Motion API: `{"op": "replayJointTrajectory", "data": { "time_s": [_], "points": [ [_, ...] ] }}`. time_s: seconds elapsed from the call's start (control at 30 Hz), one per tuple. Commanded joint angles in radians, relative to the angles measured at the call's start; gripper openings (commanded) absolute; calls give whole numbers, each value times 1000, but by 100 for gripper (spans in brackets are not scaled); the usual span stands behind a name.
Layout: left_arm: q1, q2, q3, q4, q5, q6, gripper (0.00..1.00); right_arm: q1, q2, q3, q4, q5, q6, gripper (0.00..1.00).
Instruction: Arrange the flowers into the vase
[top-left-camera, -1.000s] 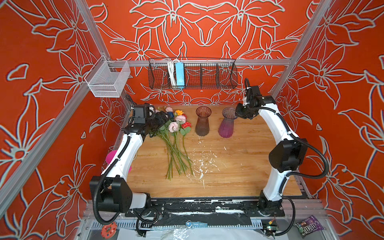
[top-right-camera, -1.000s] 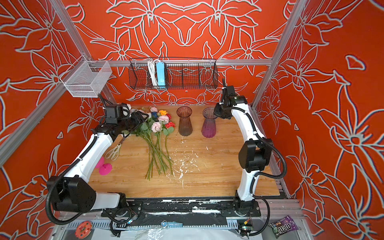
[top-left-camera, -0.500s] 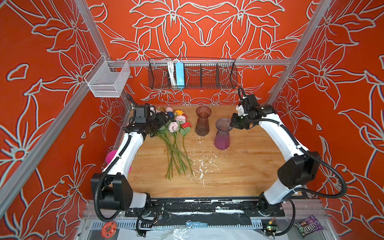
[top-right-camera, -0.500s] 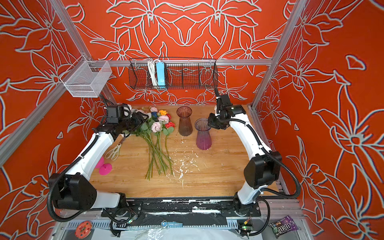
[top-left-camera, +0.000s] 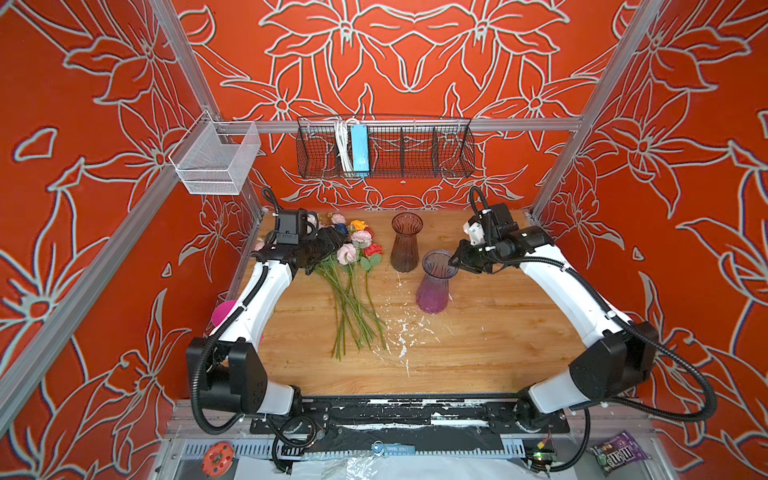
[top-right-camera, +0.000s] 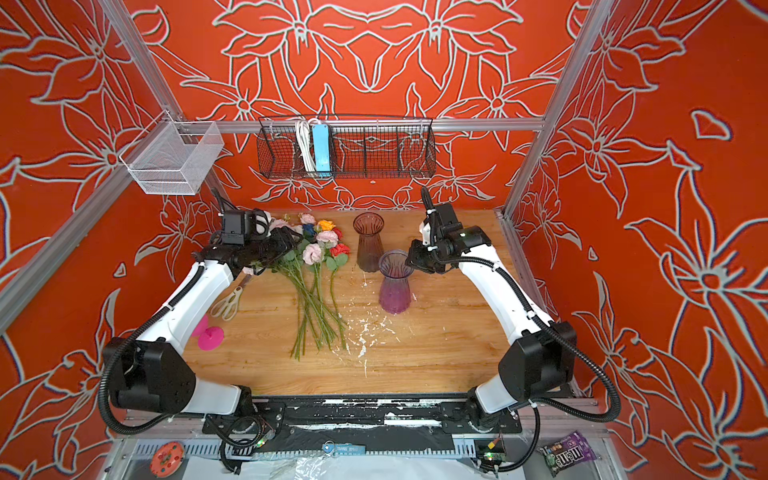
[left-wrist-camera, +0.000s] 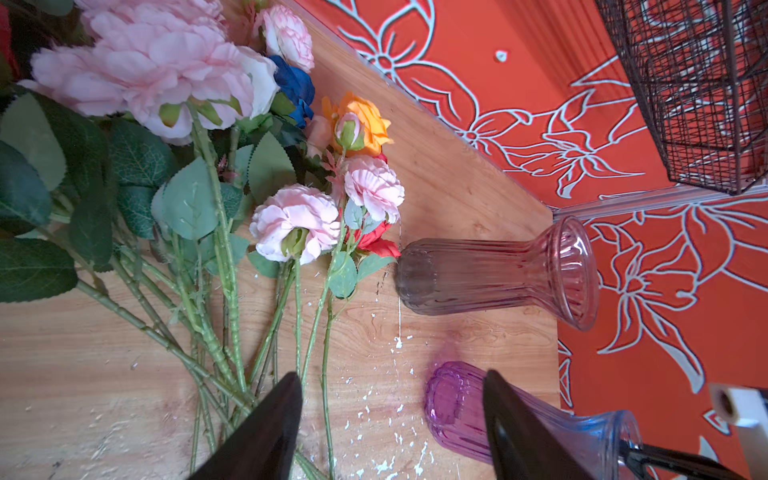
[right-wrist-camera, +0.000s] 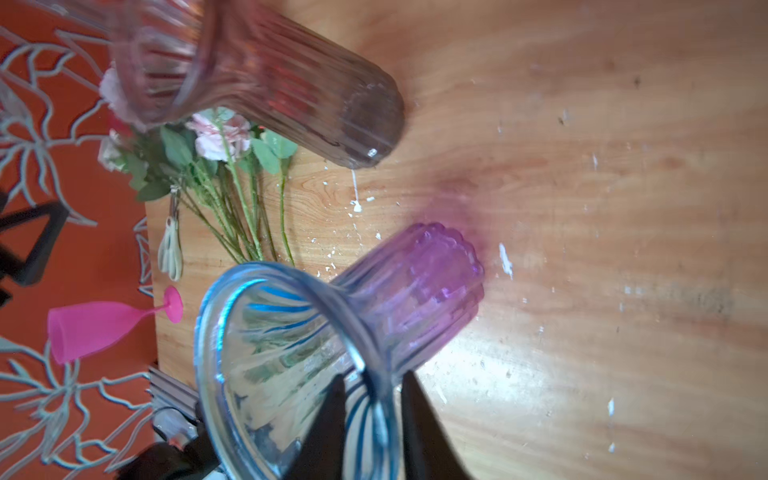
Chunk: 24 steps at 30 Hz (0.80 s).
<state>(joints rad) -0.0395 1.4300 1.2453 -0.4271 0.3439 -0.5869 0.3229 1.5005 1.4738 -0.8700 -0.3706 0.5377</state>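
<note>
None is arranged yet: the flowers lie on the table just ahead of the wide-open, empty left gripper, while the right gripper, jaws narrowly parted, straddles the rim of the upright purple vase.

Bright and even in both top views, lit from overhead, with faint shadows on the table and walls bowed toward the edges. Crisp on the flowers in the left wrist view. Motion-smeared across the purple vase and brown vase in the right wrist view, with pale glare on the wood beside.
</note>
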Motion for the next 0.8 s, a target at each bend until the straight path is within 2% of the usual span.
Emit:
{"op": "replayJointTrajectory", "data": {
  "time_s": [0.0,0.13,0.23,0.43,0.47,0.53,0.6,0.77],
  "points": [
    [-10,15,31,-30,-29,24,70,8,-44,20,23,-10,13,39],
    [-25,55,62,-89,-87,43,70,9,-85,52,-4,57,-17,47],
    [-50,111,100,-148,-132,73,69,9,-141,51,2,110,-48,48],
    [-114,266,214,-287,-170,113,64,8,-334,-131,171,155,-99,50],
    [-126,288,226,-307,-188,108,63,7,-368,-175,204,166,-99,53],
    [-151,320,239,-327,-220,101,63,8,-433,-256,274,150,-113,67],
    [-181,356,250,-338,-230,108,63,7,-484,-318,319,146,-114,75],
    [-234,452,301,-398,-273,115,62,7,-528,-386,314,173,-119,76]
  ]
}}
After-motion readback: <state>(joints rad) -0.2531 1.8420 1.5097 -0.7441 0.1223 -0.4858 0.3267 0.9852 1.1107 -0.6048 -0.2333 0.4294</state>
